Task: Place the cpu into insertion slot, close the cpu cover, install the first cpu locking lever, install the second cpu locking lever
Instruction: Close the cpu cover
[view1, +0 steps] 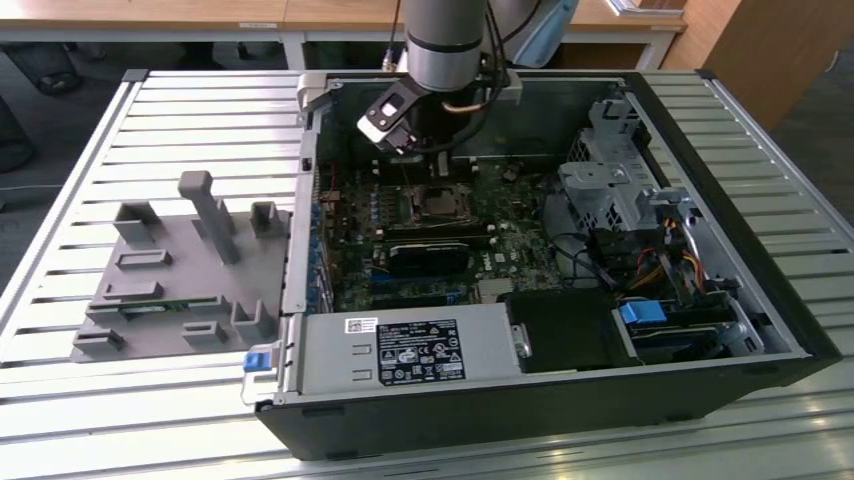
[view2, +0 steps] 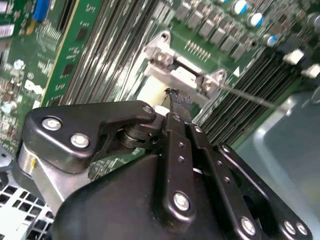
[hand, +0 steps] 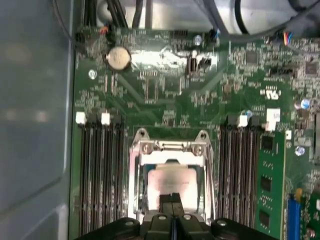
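Observation:
The cpu (hand: 170, 181), a silvery-tan square, lies in the insertion slot (view1: 435, 202) on the green board. The cpu cover (hand: 170, 147), a silvery frame with a square window, lies around it and looks lowered. My gripper (hand: 172, 201) is shut with its two black fingers pressed together and nothing between them. Its tips sit right at the near edge of the cpu. In the second wrist view the gripper (view2: 176, 100) tips are close to the socket's metal frame (view2: 175, 75). A thin metal lever rod (view2: 250, 96) sticks out sideways from there. In the exterior view the gripper (view1: 424, 160) hangs just beyond the slot.
Long black memory slots (hand: 100, 170) flank the socket, and a green module (hand: 265, 185) stands in one. A coin battery (hand: 118, 57) lies further on. The case wall (hand: 35, 100) is close. A drive cage (view1: 607, 190) and power supply (view1: 400, 350) show inside the case, and a grey fixture (view1: 174, 270) outside.

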